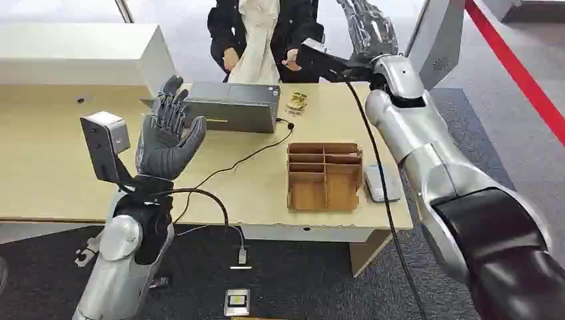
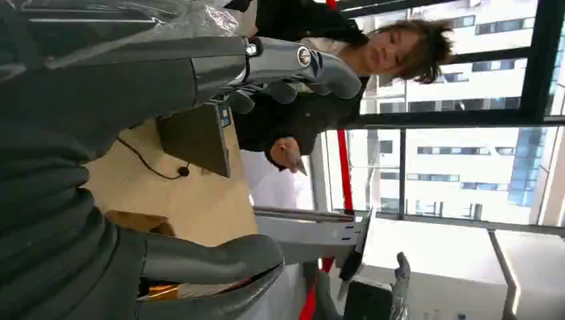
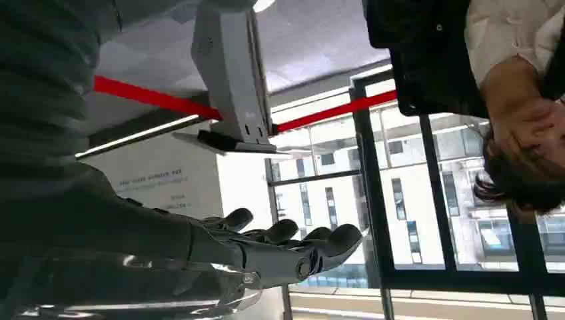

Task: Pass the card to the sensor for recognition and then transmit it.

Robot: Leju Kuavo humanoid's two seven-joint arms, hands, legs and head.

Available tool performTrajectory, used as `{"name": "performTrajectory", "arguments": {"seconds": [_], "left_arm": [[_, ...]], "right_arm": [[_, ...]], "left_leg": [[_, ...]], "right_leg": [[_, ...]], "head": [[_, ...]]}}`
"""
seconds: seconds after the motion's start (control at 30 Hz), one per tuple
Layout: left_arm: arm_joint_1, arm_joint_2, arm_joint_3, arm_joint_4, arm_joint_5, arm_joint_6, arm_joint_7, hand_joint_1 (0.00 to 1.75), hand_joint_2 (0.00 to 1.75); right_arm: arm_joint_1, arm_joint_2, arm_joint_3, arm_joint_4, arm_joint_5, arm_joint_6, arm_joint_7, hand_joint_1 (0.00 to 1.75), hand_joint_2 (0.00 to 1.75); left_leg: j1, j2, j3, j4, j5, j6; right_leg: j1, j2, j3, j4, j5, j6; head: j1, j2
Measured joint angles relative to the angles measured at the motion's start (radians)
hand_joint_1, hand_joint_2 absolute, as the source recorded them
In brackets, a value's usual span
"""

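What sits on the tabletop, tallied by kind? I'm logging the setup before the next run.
Grey laptop with a cable: 1
Cardboard divider tray: 1
Flat grey pad: 1
Small gold-coloured pile, too small to identify: 1
Total: 4

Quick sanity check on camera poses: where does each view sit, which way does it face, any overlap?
Head view: high on the body, looking down at the light wooden table; both silver arms, raised left hand and right hand show.
Left wrist view: behind the left hand, facing the windows.
Right wrist view: behind the right hand, facing across the room at floor, wall and windows.
Shared: the person in the dark jacket appears in all.
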Motion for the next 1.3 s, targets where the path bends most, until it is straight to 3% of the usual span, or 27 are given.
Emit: {"name": "performTrajectory", "arguments": {"seconds": [0.4,0.53,0.87,1.3], "left_arm": [[-0.001,0.0,0.0,0.003,0.0,-0.01,0.0,0.0,1.75],[-0.009,0.001,-0.001,0.006,0.012,-0.009,0.0,0.0,1.75],[-0.021,0.0,-0.014,0.014,0.035,0.006,-0.004,0.0,1.75],[-0.048,-0.007,-0.047,0.061,0.052,0.024,-0.036,0.0,1.75]], "right_arm": [[-0.009,0.006,0.039,0.066,0.052,0.013,0.039,0.0,1.75],[-0.012,0.001,0.052,0.109,0.058,-0.007,0.083,0.0,1.75],[-0.058,-0.018,0.051,0.143,0.081,-0.093,0.109,0.0,1.75],[-0.081,-0.02,0.051,0.158,0.104,-0.095,0.123,0.0,1.75]], "left_leg": [[0.0,0.0,0.0,0.0,0.0,0.0],[0.0,0.0,0.0,0.001,0.0,0.0],[0.0,0.001,0.001,0.001,0.0,0.0],[0.0,0.001,0.001,0.001,0.0,0.0]], "right_leg": [[0.0,0.0,0.0,0.0,0.0,0.0],[0.0,0.0,0.0,0.0,0.0,0.0],[0.0,0.0,0.0,0.0,0.0,0.0],[0.0,0.0,0.0,0.0,0.0,0.0]], "head": [[0.0,0.0],[0.0,0.0],[0.0,0.0],[0.0,0.0]]}}
